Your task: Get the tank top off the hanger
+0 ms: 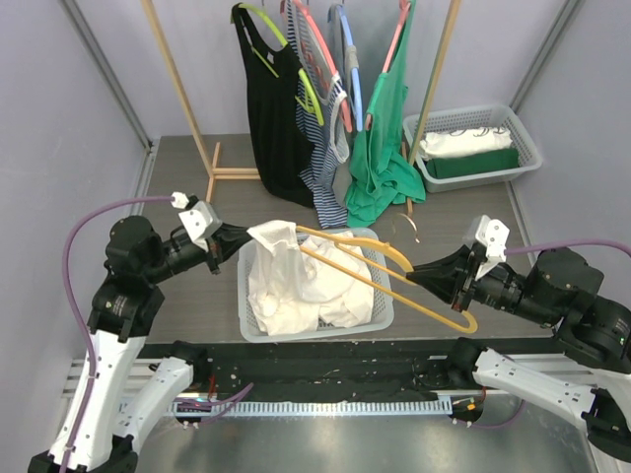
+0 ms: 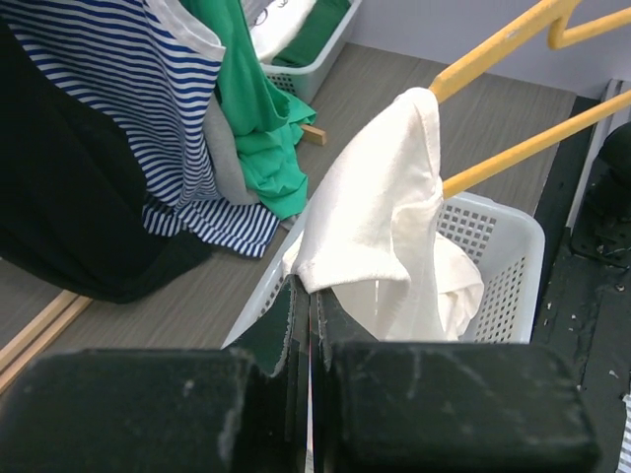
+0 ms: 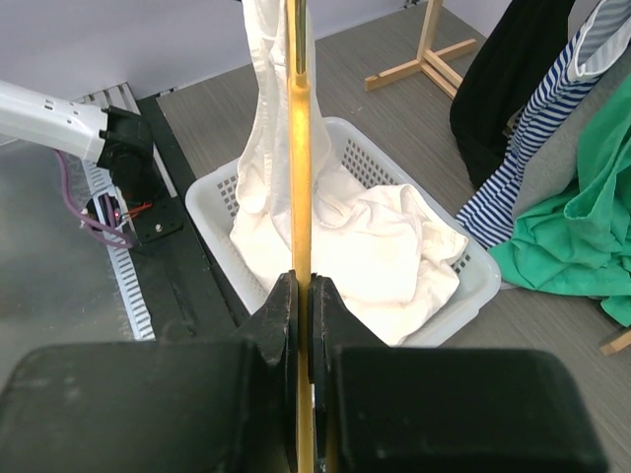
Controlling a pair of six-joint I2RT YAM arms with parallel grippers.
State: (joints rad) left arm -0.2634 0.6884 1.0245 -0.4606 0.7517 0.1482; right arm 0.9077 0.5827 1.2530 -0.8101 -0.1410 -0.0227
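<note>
A white tank top hangs over the left end of a yellow hanger, and its lower part trails into the white basket. My left gripper is shut on the top's near edge. In the left wrist view the hem of the tank top sits pinched at the tips of my left gripper, below the hanger. My right gripper is shut on the hanger's upper arm. The right wrist view shows that gripper clamped on the hanger, with the tank top at the arm's far end.
More white cloth lies in the basket under the hanger. Behind it a wooden rack holds a black garment, a striped one and a green one. A second basket with folded clothes stands at the back right.
</note>
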